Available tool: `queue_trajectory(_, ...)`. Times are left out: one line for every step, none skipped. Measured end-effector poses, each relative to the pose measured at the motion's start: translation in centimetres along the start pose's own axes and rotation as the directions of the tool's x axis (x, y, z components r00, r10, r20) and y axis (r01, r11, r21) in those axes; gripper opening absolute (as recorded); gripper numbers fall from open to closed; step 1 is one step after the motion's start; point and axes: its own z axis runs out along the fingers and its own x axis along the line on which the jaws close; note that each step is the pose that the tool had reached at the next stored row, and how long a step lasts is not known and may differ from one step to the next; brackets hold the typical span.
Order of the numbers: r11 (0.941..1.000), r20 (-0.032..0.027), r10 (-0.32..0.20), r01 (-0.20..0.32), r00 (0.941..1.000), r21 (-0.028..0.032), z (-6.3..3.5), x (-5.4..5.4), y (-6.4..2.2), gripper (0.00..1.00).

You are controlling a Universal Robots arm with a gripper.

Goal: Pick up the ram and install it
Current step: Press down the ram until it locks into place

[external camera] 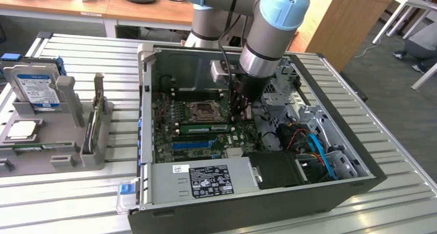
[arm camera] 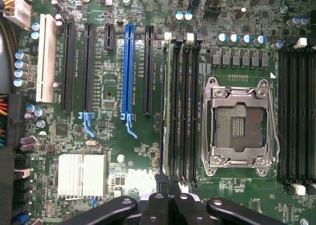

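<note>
Hovering over motherboard [arm camera: 123, 151], tool [arm camera: 169, 185] closed, empty, ram [arm camera: 167, 101] slotted, wrist view.

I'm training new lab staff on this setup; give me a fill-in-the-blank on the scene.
The hand over the motherboard is ___.
One long card slot is coloured ___.
The processor socket is ___.
The hard drive stands to the exterior view's ___ of the computer case.
Missing: shut; blue; empty; left.

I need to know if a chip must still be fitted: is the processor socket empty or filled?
Empty: the processor socket shows bare contact pins inside its metal frame in the wrist view.
</note>
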Motion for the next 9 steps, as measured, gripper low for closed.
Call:
queue_trajectory(1.0,0.0001,0.0,0.0,1.0,0.0,0.06,0.0,0.0,0.11)
queue_trajectory(1.0,0.0,0.0,0.0,1.0,-0.0001,0.09,0.01,0.0,0.11)
queue_trajectory(1.0,-0.0002,0.0,0.0,1.0,-0.0001,0.1,0.01,0.0,0.11)
queue_trajectory(1.0,-0.0003,0.0,0.0,1.0,-0.0001,0.1,0.01,0.0,0.11)
queue_trajectory(1.0,-0.0001,0.0,0.0,1.0,-0.0001,0.1,0.01,0.0,0.11)
queue_trajectory(1.0,0.0001,0.0,0.0,1.0,0.0,0.11,0.0,0.0,0.11)
queue_trajectory(1.0,0.0002,0.0,0.0,1.0,0.0001,0.14,-0.4,-0.01,0.11)
queue_trajectory(1.0,0.0002,0.0,0.0,1.0,0.0001,0.15,-0.41,-0.01,0.11)
queue_trajectory(1.0,0.0001,0.0,0.0,1.0,0.0,0.14,-0.4,-0.01,0.11)
